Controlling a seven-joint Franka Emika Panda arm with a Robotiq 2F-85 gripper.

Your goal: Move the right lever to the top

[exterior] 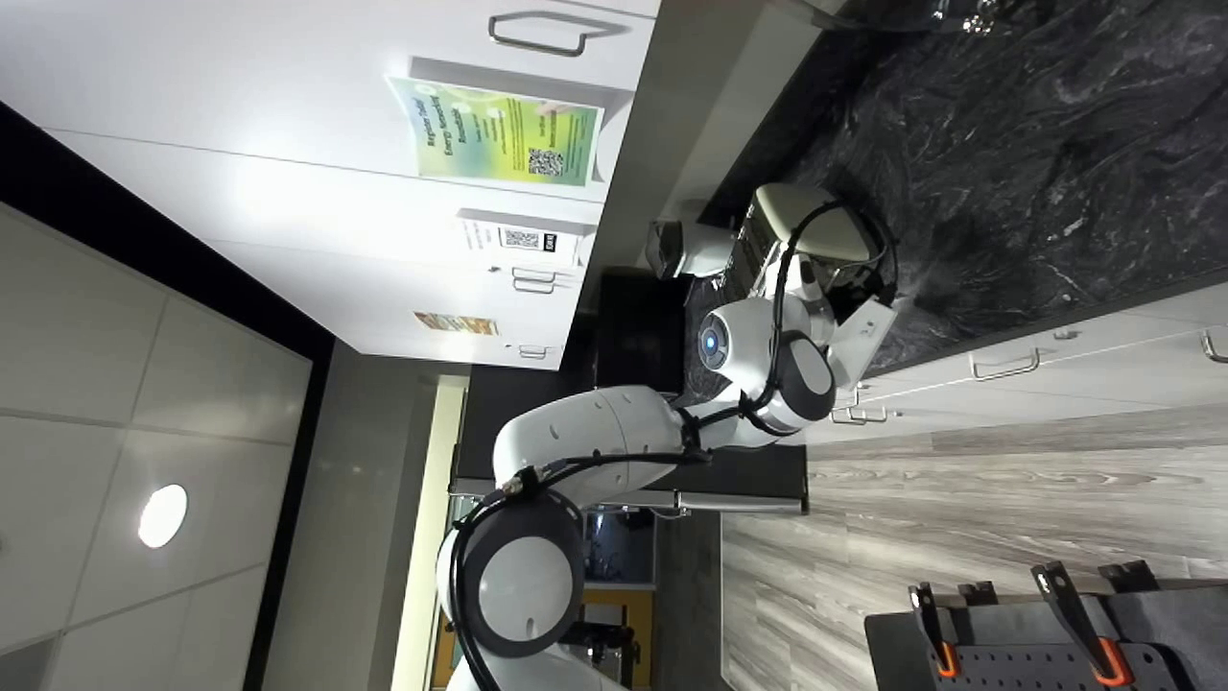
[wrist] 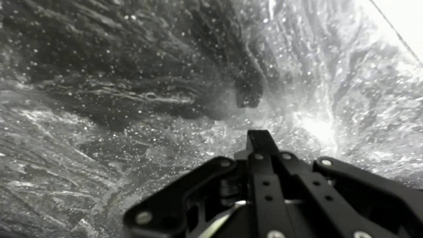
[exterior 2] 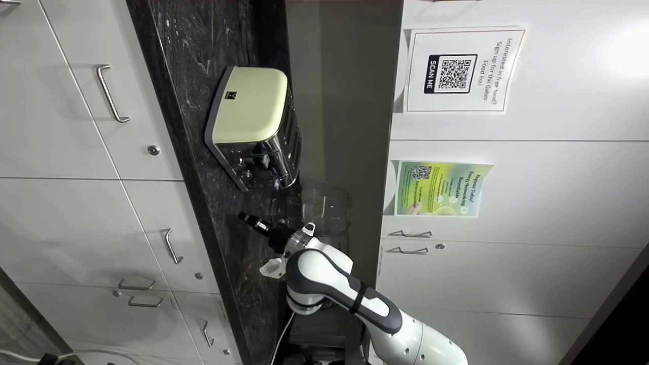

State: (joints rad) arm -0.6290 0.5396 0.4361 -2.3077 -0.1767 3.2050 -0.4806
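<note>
The cream and chrome toaster (exterior 2: 249, 106) stands on the dark counter. In an exterior view its chrome end, with a small lever (exterior 2: 265, 161) and several knobs, faces my gripper. Which lever is the right one I cannot tell. The toaster also shows in an exterior view (exterior: 827, 223), partly behind my arm and cable. My gripper (exterior 2: 242, 217) is apart from the toaster's lever end, above the counter. In the wrist view my gripper (wrist: 259, 133) has its fingertips together with nothing between them, over the counter. The levers do not show in the wrist view.
A clear glass-like container (exterior 2: 327, 208) stands behind my gripper, near the wall. A white appliance (exterior: 708, 250) stands beyond the toaster. The counter (exterior: 1036, 173) has its front edge above white drawers (exterior 2: 137, 101). Upper cabinets (exterior 2: 456, 192) overhang. Both exterior pictures lie sideways.
</note>
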